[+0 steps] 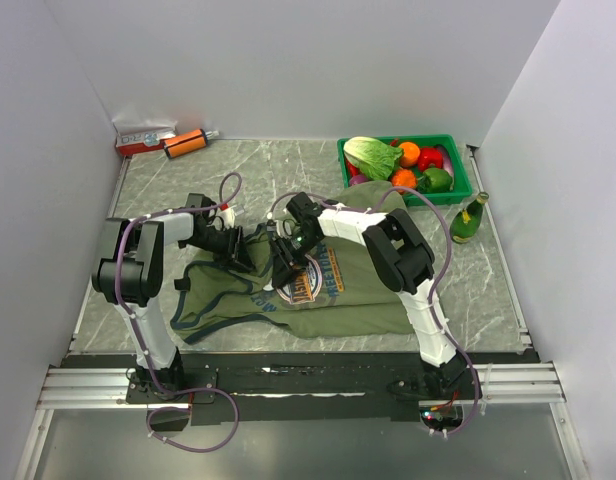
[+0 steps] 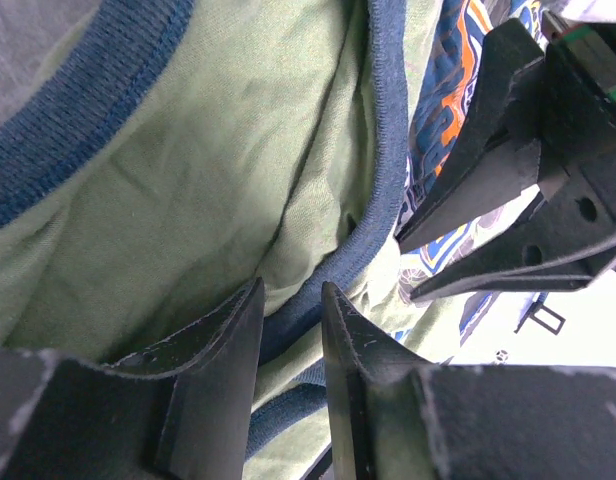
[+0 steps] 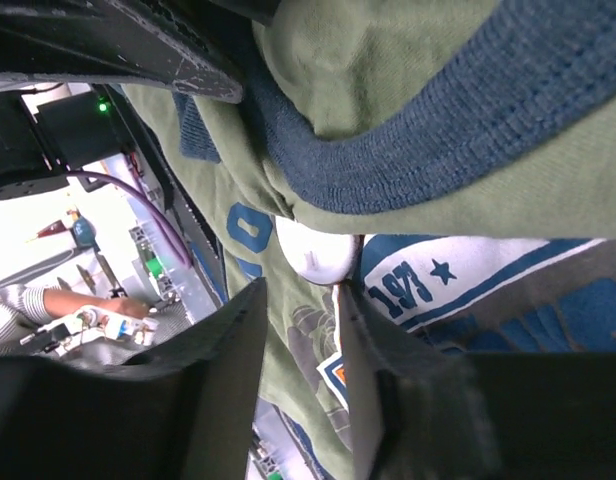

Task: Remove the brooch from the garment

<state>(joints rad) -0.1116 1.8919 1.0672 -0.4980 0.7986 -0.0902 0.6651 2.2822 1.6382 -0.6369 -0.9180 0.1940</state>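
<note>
top: left tool and right tool close together on shirt | left wrist: left tool slightly apart over navy collar fold | right wrist: right tool slightly apart, empty; brooch just beyond its tips, beside print

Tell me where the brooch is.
Right wrist view: the brooch sits on the shirt under the navy collar, beside the chest print, ahead of the right claw.

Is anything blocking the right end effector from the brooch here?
Nothing visible lies between the right end effector and the brooch; only the T-shirt's navy collar folds over its far edge.
</note>
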